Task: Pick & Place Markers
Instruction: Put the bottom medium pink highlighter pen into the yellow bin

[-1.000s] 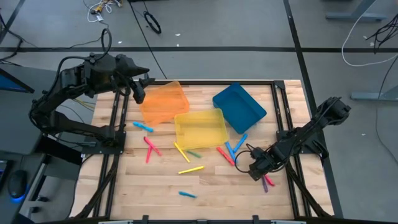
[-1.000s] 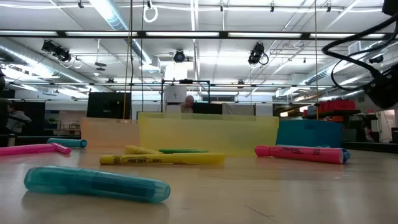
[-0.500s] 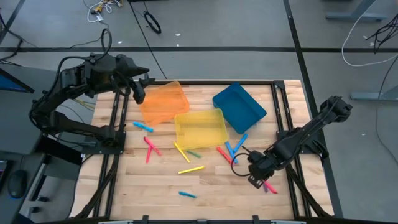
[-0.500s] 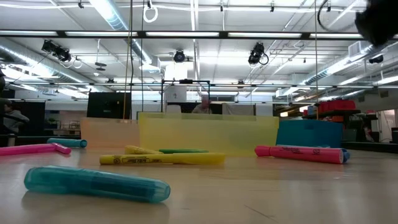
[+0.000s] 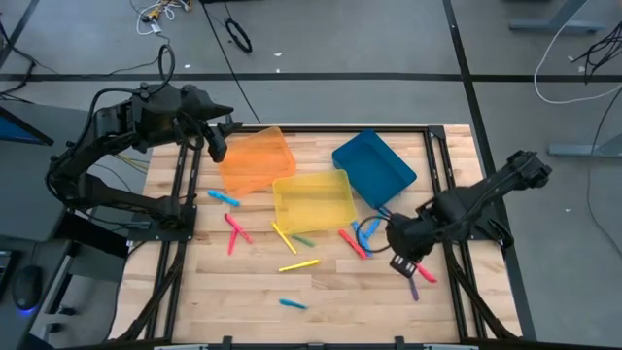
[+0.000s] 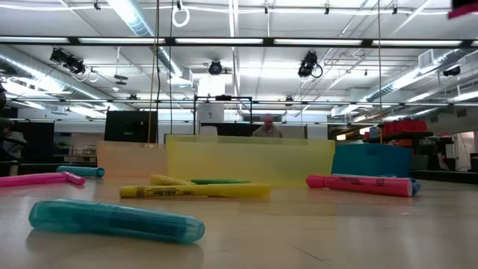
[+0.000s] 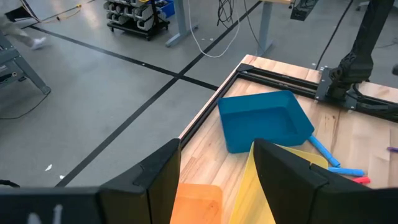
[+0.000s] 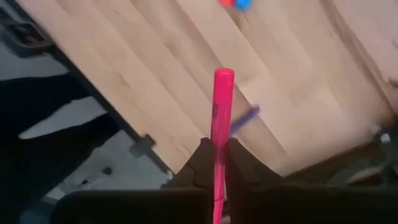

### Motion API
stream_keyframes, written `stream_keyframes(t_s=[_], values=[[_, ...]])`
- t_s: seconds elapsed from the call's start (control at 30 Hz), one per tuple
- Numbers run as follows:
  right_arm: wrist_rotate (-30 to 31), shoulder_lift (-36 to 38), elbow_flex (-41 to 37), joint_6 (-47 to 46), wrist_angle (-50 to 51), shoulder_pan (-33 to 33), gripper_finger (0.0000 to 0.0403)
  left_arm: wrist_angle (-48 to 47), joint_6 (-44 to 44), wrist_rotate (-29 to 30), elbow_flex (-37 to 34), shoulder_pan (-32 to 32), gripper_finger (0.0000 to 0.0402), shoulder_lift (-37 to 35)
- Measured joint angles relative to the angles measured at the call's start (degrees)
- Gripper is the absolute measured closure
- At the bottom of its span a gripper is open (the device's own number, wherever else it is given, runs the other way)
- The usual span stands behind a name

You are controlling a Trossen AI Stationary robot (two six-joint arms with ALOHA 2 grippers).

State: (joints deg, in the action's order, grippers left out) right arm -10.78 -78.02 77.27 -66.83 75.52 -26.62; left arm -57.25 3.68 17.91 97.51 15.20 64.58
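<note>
Your right end effector [image 8: 214,163] is clamped on a pink marker [image 8: 220,118], which stands out straight from between the fingertips; in the high view the same end effector [image 5: 403,264] sits above the right-hand side of the tabletop [image 5: 330,292], clear of the wood, with the marker's tip showing just beyond it. A purple marker [image 5: 413,289] lies on the boards just beside that spot, and it shows again past the held marker in the right wrist view. The step in hand, by my judgement, is the carry: the pick looks complete and the placing is not yet done. The next move calls for taking the marker across to one of the bins, the blue bin [image 5: 373,167] being nearest, the yellow bin [image 5: 313,198] next and the orange bin [image 5: 256,158] farthest, then getting the end effector over the chosen bin's rim before letting go. Which bin is meant I cannot tell from the task wording. Your left end effector [image 5: 216,146] waits released at the far left corner, over the edge of the orange bin, holding nothing. The remaining markers lie loose on the tabletop in front of the bins: a red one [image 5: 352,242], a yellow one [image 5: 298,264] and a teal one [image 5: 293,303] among them.
</note>
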Motion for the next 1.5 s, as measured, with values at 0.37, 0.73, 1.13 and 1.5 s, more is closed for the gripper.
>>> stream_keyframes(t_s=[0.37, 0.73, 1.13, 1.5], values=[[2.67, 0.00, 5.22, 17.16, -13.72, 11.13, 0.0394, -0.02, 0.13, -0.22, 0.00, -0.02, 0.0193, 0.00], [3.96, 0.00, 5.23, 34.07, -24.50, 20.10, 0.0394, -0.02, 0.11, -0.22, 0.00, 0.00, 0.0193, 0.00], [6.97, -6.12, 5.25, 53.25, -55.73, 29.51, 0.0394, 0.22, 0.11, -0.20, 0.00, 0.00, 0.0193, -0.02], [7.34, -15.77, 5.25, 61.60, -68.01, 30.93, 0.0394, 0.59, 0.13, -0.20, 0.00, 0.00, 0.0193, -0.02]])
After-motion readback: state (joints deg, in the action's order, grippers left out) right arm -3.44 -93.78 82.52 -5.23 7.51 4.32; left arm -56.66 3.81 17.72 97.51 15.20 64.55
